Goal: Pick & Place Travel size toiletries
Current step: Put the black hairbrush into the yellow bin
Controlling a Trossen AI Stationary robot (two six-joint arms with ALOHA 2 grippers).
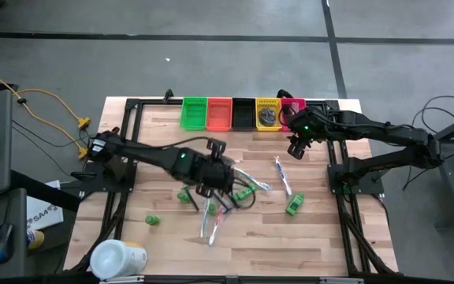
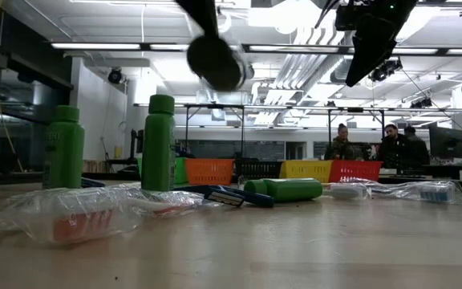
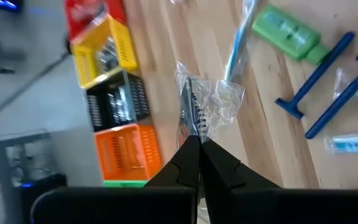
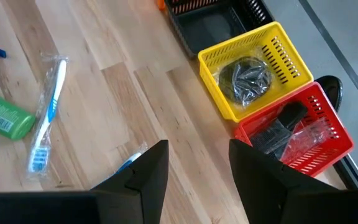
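Pinching only the crinkled wrapper of a small black comb (image 3: 194, 106), your left gripper (image 3: 200, 142) has its fingers clamped together on thin film, lifted clear of the bench (image 1: 321, 237). That is your main risk: the plastic can slide out and drop the comb among the razors (image 3: 319, 84), green bottles (image 3: 288, 34) and toothbrushes (image 1: 282, 175) lying loose mid-bench. Judging by contents, the red bin (image 4: 297, 134) already holds dark packets, so it looks like the likely target, but the row is tight and the black bin (image 3: 115, 106) sits between orange (image 3: 124, 152) and yellow (image 3: 101, 53); a drifting release could land it wrong. Your right gripper (image 4: 197, 165) hangs near the yellow and red bins with fingers apart and nothing between them, so a long left reach there may clash with it.
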